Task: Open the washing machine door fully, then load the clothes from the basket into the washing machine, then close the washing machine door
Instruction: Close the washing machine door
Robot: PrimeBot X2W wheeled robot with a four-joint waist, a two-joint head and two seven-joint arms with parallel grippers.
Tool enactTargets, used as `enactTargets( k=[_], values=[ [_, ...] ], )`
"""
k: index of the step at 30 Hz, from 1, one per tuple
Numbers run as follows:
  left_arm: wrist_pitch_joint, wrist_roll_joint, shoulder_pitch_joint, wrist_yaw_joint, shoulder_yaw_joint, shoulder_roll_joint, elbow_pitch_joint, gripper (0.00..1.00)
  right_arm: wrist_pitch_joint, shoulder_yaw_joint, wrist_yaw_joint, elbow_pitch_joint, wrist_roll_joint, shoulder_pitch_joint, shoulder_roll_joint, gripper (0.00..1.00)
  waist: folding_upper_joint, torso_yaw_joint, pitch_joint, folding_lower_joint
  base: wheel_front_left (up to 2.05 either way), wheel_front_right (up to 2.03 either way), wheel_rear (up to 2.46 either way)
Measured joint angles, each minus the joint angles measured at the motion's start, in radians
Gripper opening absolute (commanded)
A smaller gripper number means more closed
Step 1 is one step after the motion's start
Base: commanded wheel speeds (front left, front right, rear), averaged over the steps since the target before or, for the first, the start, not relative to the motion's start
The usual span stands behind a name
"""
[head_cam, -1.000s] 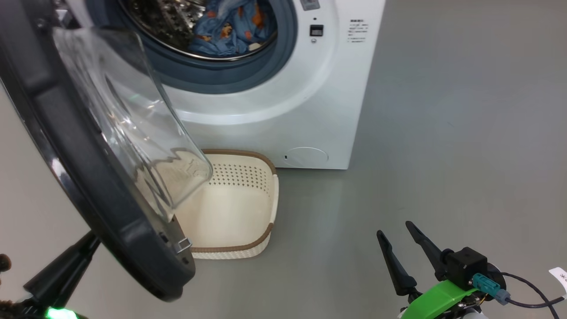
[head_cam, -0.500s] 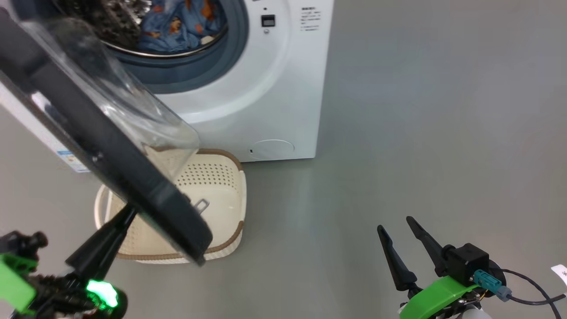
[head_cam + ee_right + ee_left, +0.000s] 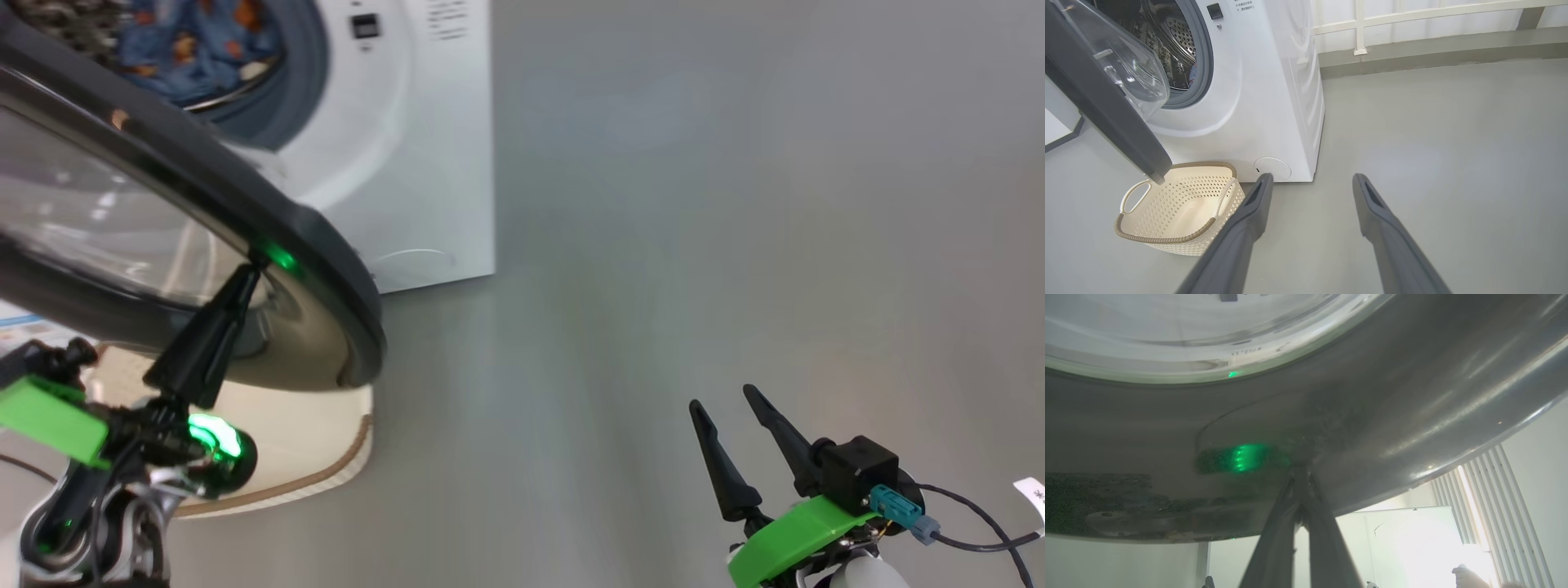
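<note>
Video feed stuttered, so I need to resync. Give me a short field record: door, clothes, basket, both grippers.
door: large round glass washing machine door with glossy black ring, partly open
left gripper: shut, tips against the door's black outer ring
right gripper: open, empty, above the grey floor
clothes: light blue printed fabric, inside the white front-loading washing machine
basket: cream perforated plastic basket with brown rim, empty, on the floor at the machine's front
</note>
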Motion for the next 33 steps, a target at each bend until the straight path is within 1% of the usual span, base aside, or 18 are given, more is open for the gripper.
enactTargets(
  k=[2,8,14,22,26,33],
  values=[
    [-0.026,0.016,-0.026,-0.01,-0.005,0.0,0.026,0.0,0.0,0.0,0.0,0.0,0.0,-0.003,0.004,1.0,-0.0001,-0.021,0.006,0.0,0.0,0.0,0.0],
    [-0.078,0.041,-0.086,-0.017,-0.011,-0.004,0.084,0.0,0.0,0.001,0.0,-0.001,0.0,-0.017,0.009,1.0,0.0,-0.076,0.023,0.0001,0.0,0.0,0.0],
    [-0.103,0.057,-0.098,-0.017,-0.004,-0.008,0.099,0.0,0.0,0.001,0.0,0.002,0.0,-0.017,0.011,1.0,0.0,-0.1,0.019,0.0001,0.0,0.0,0.0],
    [-0.137,0.077,-0.08,-0.017,0.018,-0.012,0.087,0.0,0.0,-0.001,0.0,0.004,0.0,-0.014,0.012,1.0,0.0,-0.083,-0.023,0.0,0.0,0.0,0.0],
    [-0.158,0.086,-0.035,-0.017,0.031,-0.013,0.066,0.0,0.0,-0.003,0.0,0.006,-0.001,-0.013,0.012,1.0,-0.0001,-0.066,-0.043,0.0,0.0,0.0,0.0],
    [-0.225,0.089,0.07,-0.017,0.044,-0.013,0.018,0.0,0.0,-0.007,0.0,0.01,-0.001,0.001,0.013,1.0,0.0,-0.037,-0.086,0.0,0.0,0.0,0.0]
  ],
)
